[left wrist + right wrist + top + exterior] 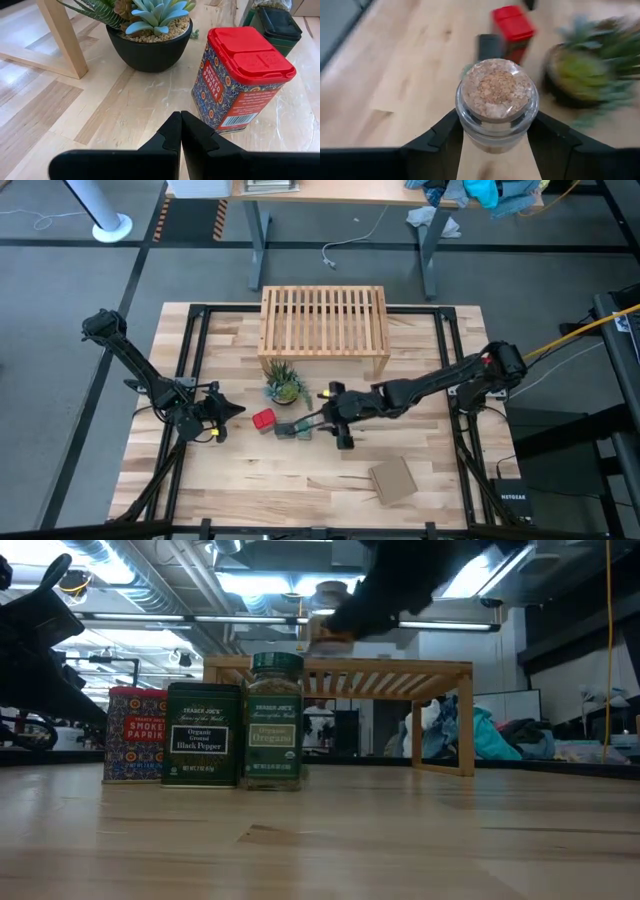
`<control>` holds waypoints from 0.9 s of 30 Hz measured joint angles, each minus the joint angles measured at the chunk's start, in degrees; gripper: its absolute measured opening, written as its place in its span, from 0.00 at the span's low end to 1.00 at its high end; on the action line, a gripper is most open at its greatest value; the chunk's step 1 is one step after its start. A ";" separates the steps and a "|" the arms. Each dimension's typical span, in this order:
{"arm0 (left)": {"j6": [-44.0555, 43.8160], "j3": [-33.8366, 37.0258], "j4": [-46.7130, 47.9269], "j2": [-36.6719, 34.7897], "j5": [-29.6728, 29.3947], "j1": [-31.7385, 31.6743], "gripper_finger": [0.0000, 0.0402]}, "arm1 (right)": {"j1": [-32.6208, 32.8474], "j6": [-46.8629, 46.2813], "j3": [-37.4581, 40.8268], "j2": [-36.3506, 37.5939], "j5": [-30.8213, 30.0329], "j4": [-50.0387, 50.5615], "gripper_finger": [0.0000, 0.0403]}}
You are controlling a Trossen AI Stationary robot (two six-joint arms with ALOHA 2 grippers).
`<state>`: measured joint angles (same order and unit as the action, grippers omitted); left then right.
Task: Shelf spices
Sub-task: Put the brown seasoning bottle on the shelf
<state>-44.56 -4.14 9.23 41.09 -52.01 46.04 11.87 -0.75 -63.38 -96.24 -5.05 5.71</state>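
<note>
Holding the cork-topped jar [496,104] upright, the right claw [337,408] is moving above the table in front of the shelf [324,330]; the left claw [180,131], pressed together, waits beside the red tin [242,79].

Red-lidded tin [242,80] with a blue, red and white ornamental pattern; dark green tin [203,734]; green-capped jar [274,721]; clear jar [496,106] with speckled tan cork; pale striped wood tabletop [300,480]; black pot [150,47].
</note>
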 joint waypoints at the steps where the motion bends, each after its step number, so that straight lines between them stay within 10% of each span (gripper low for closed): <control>1: 0.00 0.00 -0.02 -0.03 0.01 0.02 0.01 | -0.57 0.94 -1.19 0.35 -0.77 1.41 0.48; 17: 0.45 0.02 -0.02 1.03 1.05 0.02 0.01 | -10.94 9.57 -15.07 1.15 -2.25 21.85 0.48; 27: 0.44 0.02 -0.02 1.72 1.07 0.02 0.01 | -19.29 16.64 -19.45 1.15 -2.74 17.85 0.48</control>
<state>-44.12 -4.12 9.21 42.81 -50.94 46.06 -7.42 15.89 -82.83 -95.09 -7.80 23.56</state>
